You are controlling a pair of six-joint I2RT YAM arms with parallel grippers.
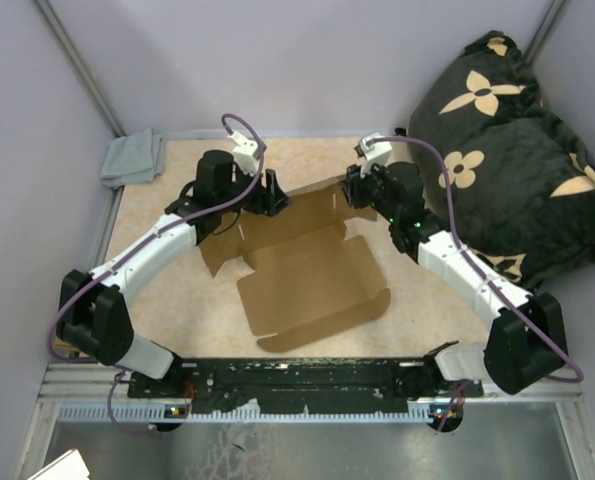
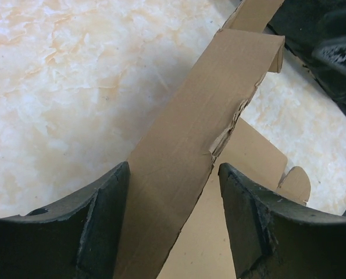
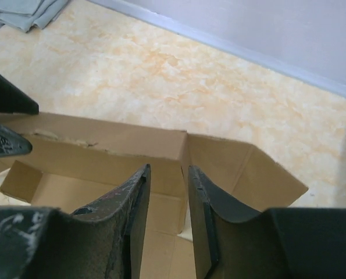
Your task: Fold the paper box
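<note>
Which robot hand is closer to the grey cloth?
Left. The left gripper is at the far wall of the paper box, right of the grey cloth; the right gripper is farther right.

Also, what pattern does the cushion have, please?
The cushion is black with tan flowers; top view.

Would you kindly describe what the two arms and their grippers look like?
Both arms are alike: the left arm and right arm have white links between bulky black joint housings. A purple cable loops along each. The left gripper and right gripper are black, with broad, tapered fingers whose edges look scuffed.
</note>
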